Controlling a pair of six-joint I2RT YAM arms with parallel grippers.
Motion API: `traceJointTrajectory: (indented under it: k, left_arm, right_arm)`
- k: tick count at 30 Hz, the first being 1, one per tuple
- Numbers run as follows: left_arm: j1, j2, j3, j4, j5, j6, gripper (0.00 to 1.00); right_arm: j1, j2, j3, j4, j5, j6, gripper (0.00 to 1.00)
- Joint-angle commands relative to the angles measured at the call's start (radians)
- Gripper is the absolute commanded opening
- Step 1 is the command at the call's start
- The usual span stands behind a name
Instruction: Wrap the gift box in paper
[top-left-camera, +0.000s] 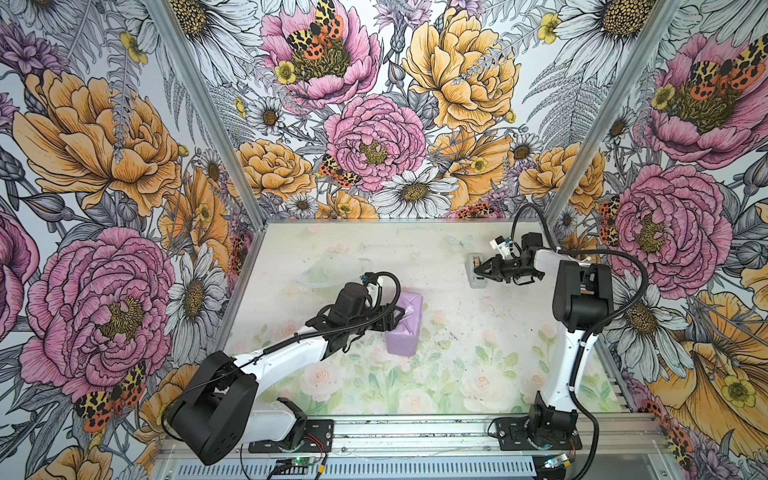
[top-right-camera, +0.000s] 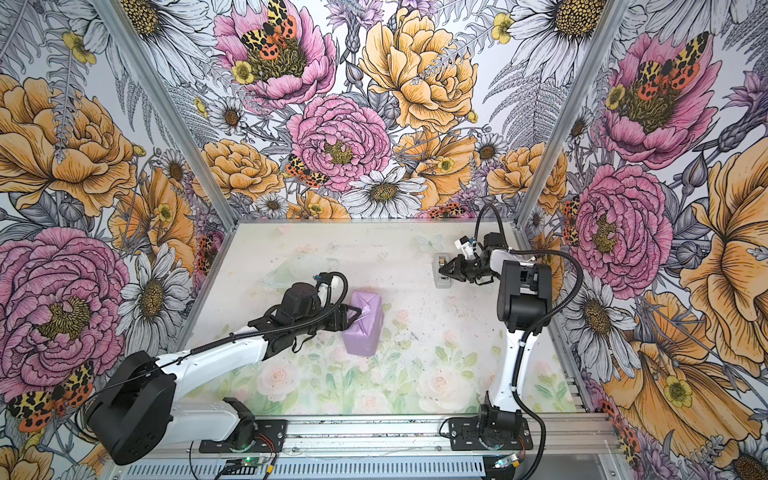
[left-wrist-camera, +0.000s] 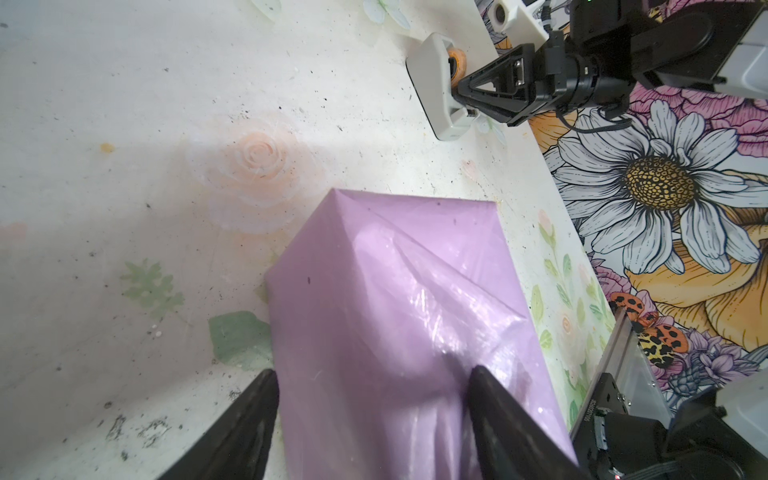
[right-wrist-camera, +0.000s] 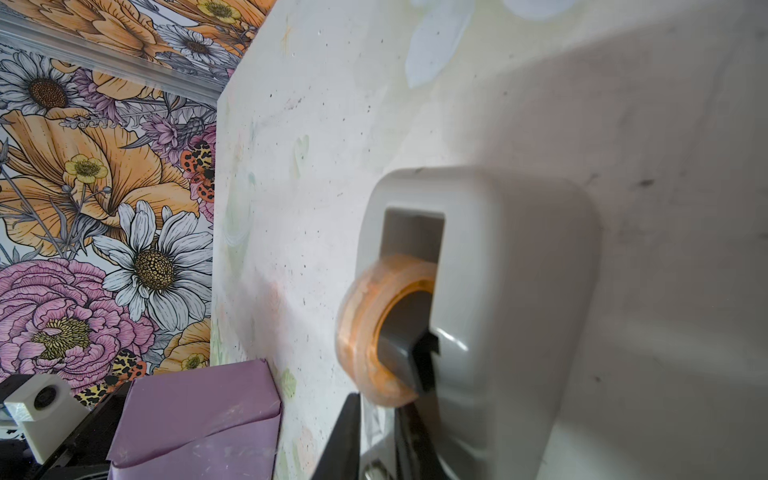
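Note:
The gift box (top-left-camera: 402, 338) (top-right-camera: 360, 343) stands on end as a lilac block, fully covered by the paper (left-wrist-camera: 374, 270) (right-wrist-camera: 199, 415), whose folded flaps face up. My left gripper (top-left-camera: 401, 311) (top-right-camera: 355, 311) (left-wrist-camera: 374, 370) is open at the block's left. One of its fingers (left-wrist-camera: 494, 407) lies on the folded end and the other stands by the side. My right gripper (top-left-camera: 478, 270) (top-right-camera: 442, 270) (right-wrist-camera: 378, 405) is at the grey tape dispenser (top-left-camera: 478, 283) (left-wrist-camera: 436, 83) (right-wrist-camera: 498, 291). It is closing on the clear tape end just below the roll (right-wrist-camera: 361, 324).
The dispenser stands right of centre on the floral table (top-left-camera: 457, 340), towards the back. Flowered walls close in the left, back and right sides. An aluminium rail (top-left-camera: 415, 432) with both arm bases runs along the front edge.

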Motion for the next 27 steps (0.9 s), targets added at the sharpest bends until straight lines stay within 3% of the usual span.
traceJointTrajectory:
  k: [1, 3, 15, 27]
  left_arm:
    - [0.016, 0.012, -0.041, -0.17, -0.044, 0.046, 0.72]
    - [0.014, 0.007, -0.041, -0.172, -0.045, 0.046, 0.72]
    - [0.018, -0.011, -0.047, -0.177, -0.052, 0.049, 0.73]
    - [0.021, -0.019, -0.055, -0.171, -0.051, 0.048, 0.72]
  right_arm:
    - [0.007, -0.008, 0.007, 0.002, 0.001, -0.007, 0.06]
    - [0.008, -0.037, 0.0, 0.003, -0.001, -0.005, 0.0]
    - [-0.007, -0.167, -0.032, 0.006, -0.025, 0.038, 0.0]
    - [-0.013, -0.309, -0.264, 0.044, 0.073, 0.081, 0.0]
